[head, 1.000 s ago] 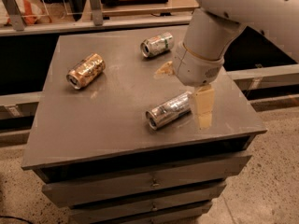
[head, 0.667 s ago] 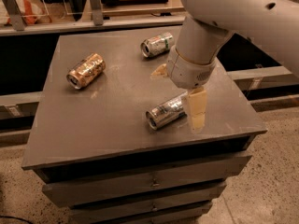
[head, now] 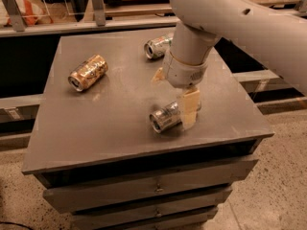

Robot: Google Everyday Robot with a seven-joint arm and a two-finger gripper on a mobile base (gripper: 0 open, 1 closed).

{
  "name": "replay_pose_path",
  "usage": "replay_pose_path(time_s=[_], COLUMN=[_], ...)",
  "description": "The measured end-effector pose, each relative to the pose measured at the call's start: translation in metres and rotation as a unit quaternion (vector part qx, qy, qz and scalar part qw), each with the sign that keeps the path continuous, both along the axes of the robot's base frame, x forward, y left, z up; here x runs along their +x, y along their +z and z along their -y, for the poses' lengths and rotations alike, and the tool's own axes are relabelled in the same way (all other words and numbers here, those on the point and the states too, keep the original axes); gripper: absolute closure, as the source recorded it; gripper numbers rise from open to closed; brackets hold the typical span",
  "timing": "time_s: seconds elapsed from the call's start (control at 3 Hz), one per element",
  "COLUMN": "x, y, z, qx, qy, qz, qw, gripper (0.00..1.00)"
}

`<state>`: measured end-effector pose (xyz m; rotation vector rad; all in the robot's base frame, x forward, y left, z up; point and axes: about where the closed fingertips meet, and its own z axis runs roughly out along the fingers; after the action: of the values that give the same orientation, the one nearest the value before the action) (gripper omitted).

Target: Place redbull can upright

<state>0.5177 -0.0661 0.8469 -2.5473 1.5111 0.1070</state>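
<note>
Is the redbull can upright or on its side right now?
On its side: the redbull can lies lengthwise on the cabinet top, its round end toward the camera. The gripper is over it, open.

1. My arm [head: 240, 18] comes in from the far right, a thick pale link sloping across the top of the view toward the centre.
2. From there it bends straight down into a round wrist [head: 184, 71], which stands close to vertical.
3. The gripper [head: 172, 101] hangs low under the wrist, just right of centre and pointing down.
4. Its near finger [head: 188, 107], a flat tan pad, points down on the near-right side.
5. Only the tip of the far finger [head: 158, 75] shows at the wrist's left edge, so the jaws look spread, I think.
</note>
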Motion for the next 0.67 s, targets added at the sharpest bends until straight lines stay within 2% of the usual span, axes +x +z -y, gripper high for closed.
replay_pose_path(time_s=[0.33, 0.67], x=[0.004, -0.003], y=[-0.009, -0.0172], z=[-0.0034, -0.0019], qx=[-0.011, -0.01], qy=[0.014, 0.016], qz=[-0.005, -0.019], qw=[0.9998, 0.9996], gripper=[0.41, 0.64])
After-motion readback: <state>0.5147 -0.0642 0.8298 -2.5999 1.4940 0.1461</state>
